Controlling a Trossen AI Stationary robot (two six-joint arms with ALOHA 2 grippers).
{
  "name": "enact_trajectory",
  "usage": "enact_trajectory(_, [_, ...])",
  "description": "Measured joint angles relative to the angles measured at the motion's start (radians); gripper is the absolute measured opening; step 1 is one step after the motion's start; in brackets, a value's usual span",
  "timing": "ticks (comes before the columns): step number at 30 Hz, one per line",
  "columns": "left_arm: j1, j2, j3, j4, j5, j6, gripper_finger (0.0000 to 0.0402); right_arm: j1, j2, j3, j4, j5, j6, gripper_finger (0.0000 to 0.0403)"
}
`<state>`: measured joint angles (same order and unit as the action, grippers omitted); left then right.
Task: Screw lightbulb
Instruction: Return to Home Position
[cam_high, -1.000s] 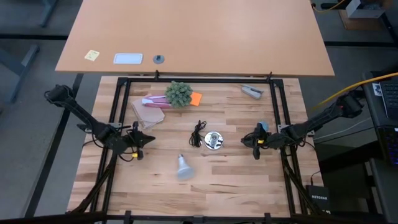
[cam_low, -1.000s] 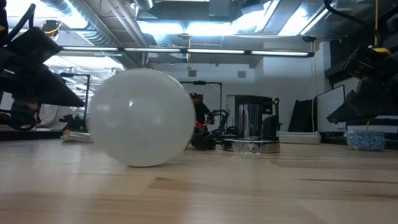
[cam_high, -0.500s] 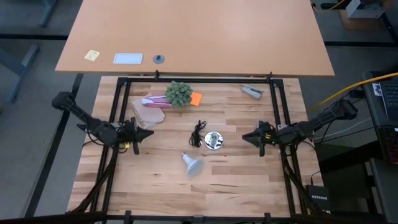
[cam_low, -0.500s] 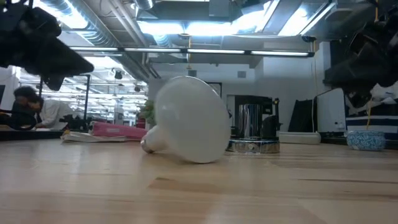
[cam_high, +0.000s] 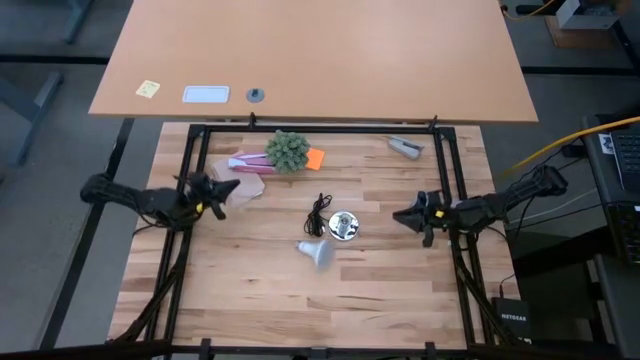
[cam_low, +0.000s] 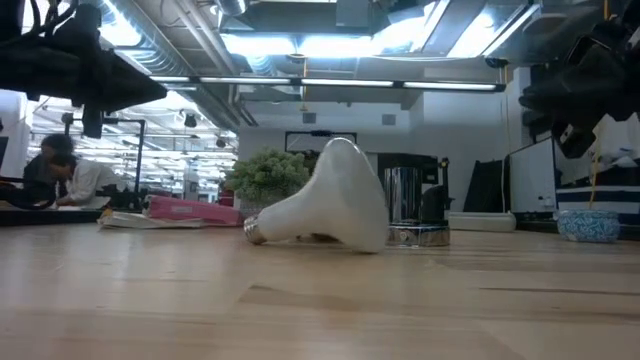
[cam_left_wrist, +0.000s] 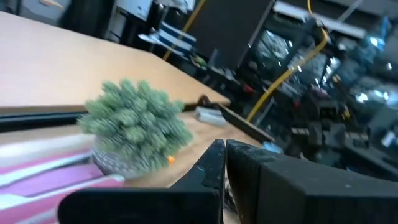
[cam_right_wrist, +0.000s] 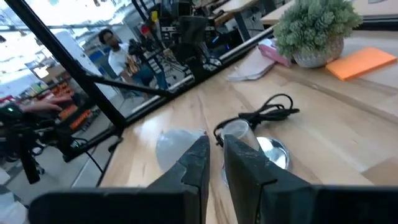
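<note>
The frosted white lightbulb (cam_high: 316, 252) lies on its side on the wooden table, its grey screw base (cam_low: 256, 231) pointing toward the table's left; no gripper touches it. It shows large in the low view (cam_low: 335, 208). The round silver socket disc (cam_high: 344, 226) with its thin black cord (cam_high: 319, 212) lies just beyond the bulb. My left gripper (cam_high: 235, 186) hovers shut left of the bulb, near the tan paper. My right gripper (cam_high: 398, 216) hovers slightly open right of the socket, pointing at it (cam_right_wrist: 268, 153).
A small green plant (cam_high: 288, 150), a pink package (cam_high: 245, 161), tan paper (cam_high: 238, 184), an orange note (cam_high: 316, 158) and a grey object (cam_high: 405, 147) lie along the far side. Black frame rails (cam_high: 190, 170) border the table. A person (cam_low: 60, 180) sits in the room behind.
The lightbulb has rolled across the table toward the socket and turned about, so its base now points left and not toward the far edge. My left gripper has risen and gone toward the far edge. My right gripper has risen a little.
</note>
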<state>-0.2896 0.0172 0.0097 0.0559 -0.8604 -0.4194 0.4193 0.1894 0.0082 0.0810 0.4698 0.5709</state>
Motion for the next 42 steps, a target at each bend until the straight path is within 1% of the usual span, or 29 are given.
enact_trajectory(6, [0.064,-0.014,0.0,0.001,0.0,0.0,0.0004,-0.094,-0.077,0.0,-0.001,-0.008,0.0,0.0053])
enact_trajectory(12, [0.07,-0.013,0.0,0.001,0.0,0.0,0.0004,-0.208,-0.156,0.0,-0.001,-0.008,0.0,0.0053])
enact_trajectory(15, [0.07,-0.013,0.0,0.001,0.0,0.0,0.0004,-0.248,-0.189,0.0,-0.001,-0.008,0.0,0.0053])
enact_trajectory(17, [0.069,-0.013,0.0,0.0,0.0,0.0,0.0004,-0.267,-0.187,0.0,0.001,-0.008,0.0,0.0053])
enact_trajectory(42, [0.069,-0.013,0.0,0.001,0.0,0.0,0.0004,-0.27,-0.187,0.0,0.0,-0.01,0.0,0.0053])
